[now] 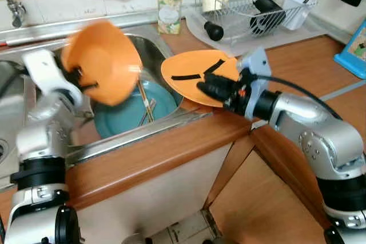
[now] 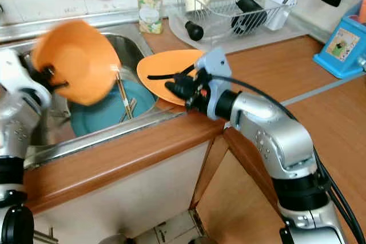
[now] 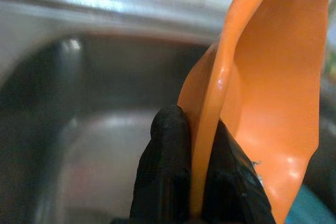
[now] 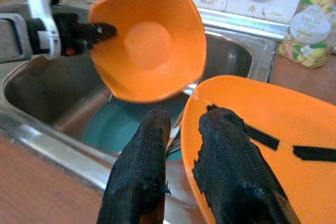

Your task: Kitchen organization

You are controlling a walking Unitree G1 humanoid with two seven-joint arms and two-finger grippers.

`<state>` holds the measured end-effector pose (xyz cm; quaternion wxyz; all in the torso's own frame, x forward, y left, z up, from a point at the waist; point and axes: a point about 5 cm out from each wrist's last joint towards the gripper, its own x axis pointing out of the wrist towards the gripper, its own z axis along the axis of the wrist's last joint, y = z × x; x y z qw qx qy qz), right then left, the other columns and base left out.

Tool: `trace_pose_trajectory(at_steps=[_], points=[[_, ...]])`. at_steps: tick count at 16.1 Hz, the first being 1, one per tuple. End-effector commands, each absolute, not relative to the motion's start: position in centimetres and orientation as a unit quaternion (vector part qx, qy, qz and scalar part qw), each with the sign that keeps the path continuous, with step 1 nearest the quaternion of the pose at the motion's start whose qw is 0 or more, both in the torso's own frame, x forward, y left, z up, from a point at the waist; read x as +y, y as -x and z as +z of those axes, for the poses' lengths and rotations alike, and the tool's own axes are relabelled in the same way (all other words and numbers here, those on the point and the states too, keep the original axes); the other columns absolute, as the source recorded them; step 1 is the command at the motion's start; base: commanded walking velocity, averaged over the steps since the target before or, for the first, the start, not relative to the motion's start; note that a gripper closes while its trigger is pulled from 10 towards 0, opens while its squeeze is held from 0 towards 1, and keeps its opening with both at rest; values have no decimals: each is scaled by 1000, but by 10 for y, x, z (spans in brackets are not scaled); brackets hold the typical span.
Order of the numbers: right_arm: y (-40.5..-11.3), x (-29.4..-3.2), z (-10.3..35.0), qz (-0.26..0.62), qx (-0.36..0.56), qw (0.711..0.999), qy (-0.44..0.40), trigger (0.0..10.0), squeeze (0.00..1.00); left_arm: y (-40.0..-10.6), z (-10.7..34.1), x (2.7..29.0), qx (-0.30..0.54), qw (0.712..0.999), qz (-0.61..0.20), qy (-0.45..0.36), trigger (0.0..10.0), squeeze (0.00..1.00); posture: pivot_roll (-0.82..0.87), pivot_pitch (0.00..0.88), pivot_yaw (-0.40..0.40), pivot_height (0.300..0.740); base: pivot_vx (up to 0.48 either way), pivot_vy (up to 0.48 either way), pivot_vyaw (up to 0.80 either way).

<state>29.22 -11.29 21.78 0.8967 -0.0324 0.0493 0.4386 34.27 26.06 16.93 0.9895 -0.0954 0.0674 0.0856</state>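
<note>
My left gripper [image 1: 82, 78] is shut on the rim of an orange bowl [image 1: 106, 61] and holds it tilted above the steel sink [image 1: 150, 50]. In the left wrist view both black fingers [image 3: 167, 182] pinch the bowl's edge [image 3: 273, 87]. An orange plate [image 1: 186, 70] with black marks lies across the sink's right rim and the counter. My right gripper [image 1: 209, 88] is slightly open and empty above it. In the right wrist view both fingers are above the plate [image 4: 273, 166].
A teal plate [image 1: 123, 121] and chopsticks [image 1: 146, 104] lie in the sink. Behind it stand a soap bottle [image 1: 170, 10] and a wire dish rack [image 1: 251, 4] with a cup and utensils. A blue box [image 1: 354, 50] stands on the far right of the wooden counter [image 1: 297, 61].
</note>
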Motion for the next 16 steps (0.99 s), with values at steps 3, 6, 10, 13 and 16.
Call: trace_pose_trajectory(at_steps=[3,6,10,13,16], points=[[-288,-113,221,455,43,888,56,10000,0,-346,157,253,115,987,79,75,4118,0,-205,0,-3,740,0,0,0],[-286,-112,218,462,50,883,61,10000,0,-346,144,244,177,980,64,65,10000,0,-211,0,-1,740,0,0,0],[-285,-109,216,470,54,878,69,10000,0,-343,132,238,216,972,48,75,10000,0,-212,0,-1,740,0,0,0],[-286,-109,216,472,56,877,74,10000,0,-341,131,236,225,971,36,69,10000,506,-212,0,-2,740,0,0,0],[-286,-109,215,473,57,876,76,10000,0,-339,129,234,231,971,25,52,10000,1000,-211,0,-4,740,0,0,0]])
